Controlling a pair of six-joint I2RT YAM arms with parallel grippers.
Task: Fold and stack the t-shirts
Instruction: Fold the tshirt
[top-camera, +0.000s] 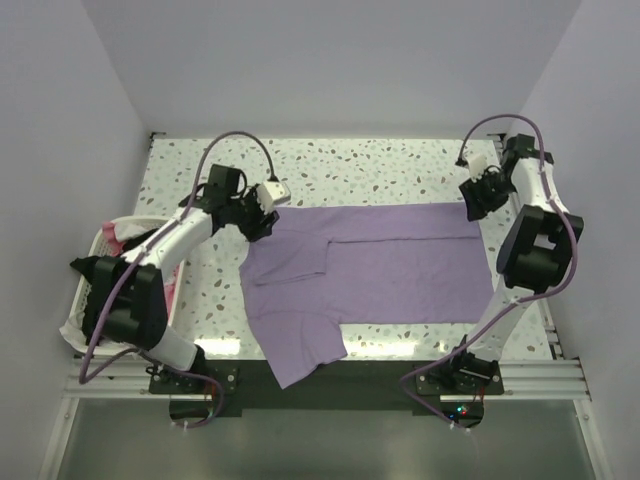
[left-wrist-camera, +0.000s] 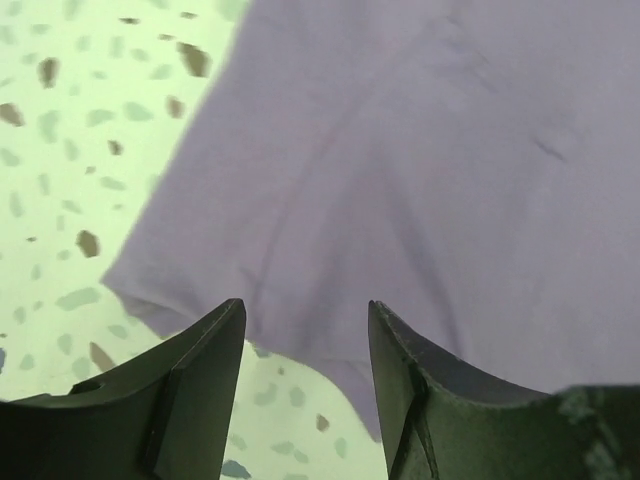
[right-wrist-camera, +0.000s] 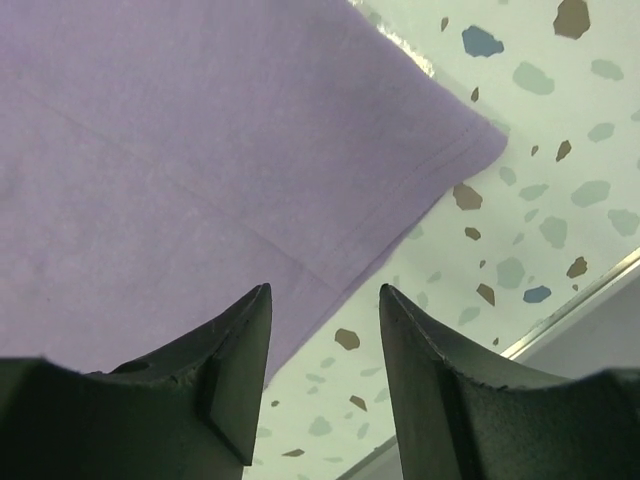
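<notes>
The lilac t-shirt (top-camera: 400, 270) lies across the surface (top-camera: 380, 165), one part drooping off the near edge; the left gripper (left-wrist-camera: 305, 312) and right gripper (right-wrist-camera: 325, 295), both apart and empty above its far edge, should probably pinch matching hem points so the fold lands square.

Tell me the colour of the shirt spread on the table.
The shirt is plain lilac-purple, no print visible; the top view shows it best.

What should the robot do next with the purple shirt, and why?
Probably pinch the shirt's two far corners. The left gripper and right gripper stand open above the purple shirt's far corners, holding nothing.
</notes>
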